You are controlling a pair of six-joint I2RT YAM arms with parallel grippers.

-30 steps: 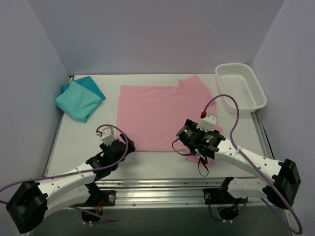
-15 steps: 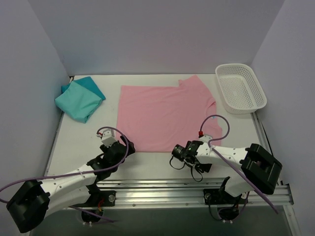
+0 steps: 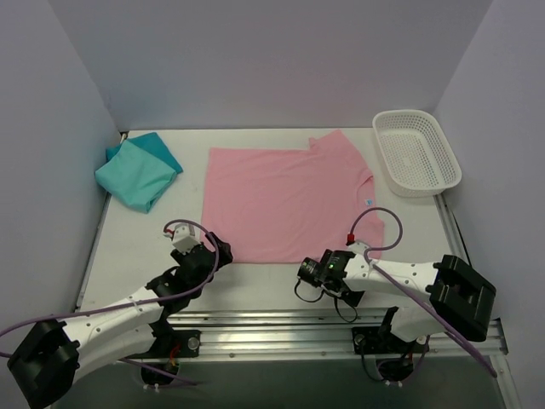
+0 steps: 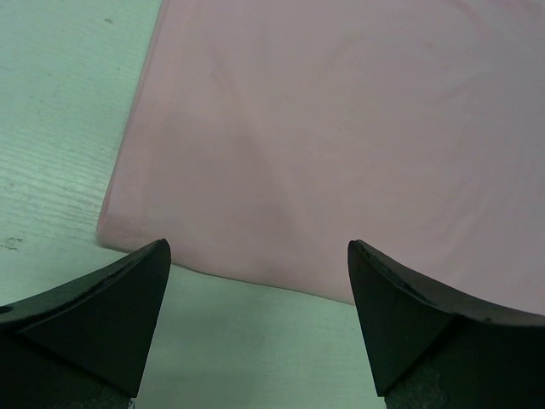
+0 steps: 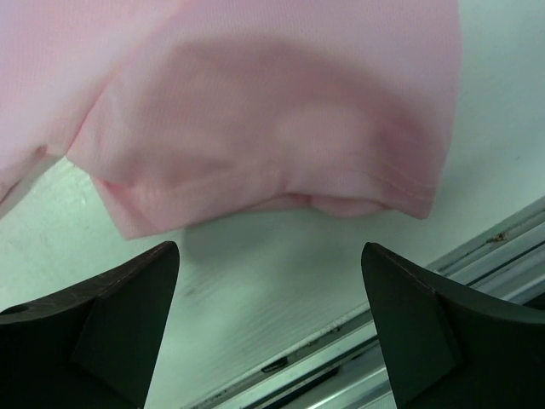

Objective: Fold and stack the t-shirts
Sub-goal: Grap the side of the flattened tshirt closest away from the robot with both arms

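A white mesh basket [image 3: 407,114] sits at the far right corner of the table [image 3: 128,243]; only its own mesh floor shows inside it.

The pink shirt [image 3: 285,204] lies spread flat across the middle of the table, smooth with a few shallow creases, one sleeve reaching toward the basket. Its near sleeve, with a stitched hem, lies slightly rumpled close to the table's front rail. The teal shirt [image 3: 136,170] is bunched into a loosely folded bundle at the far left corner, well apart from the pink one.

The left end effector [image 4: 257,247] hangs low at the pink shirt's near left corner, its fingers spread wide with nothing between them. The right end effector [image 5: 268,247] sits just in front of the near sleeve, also spread wide and holding nothing.
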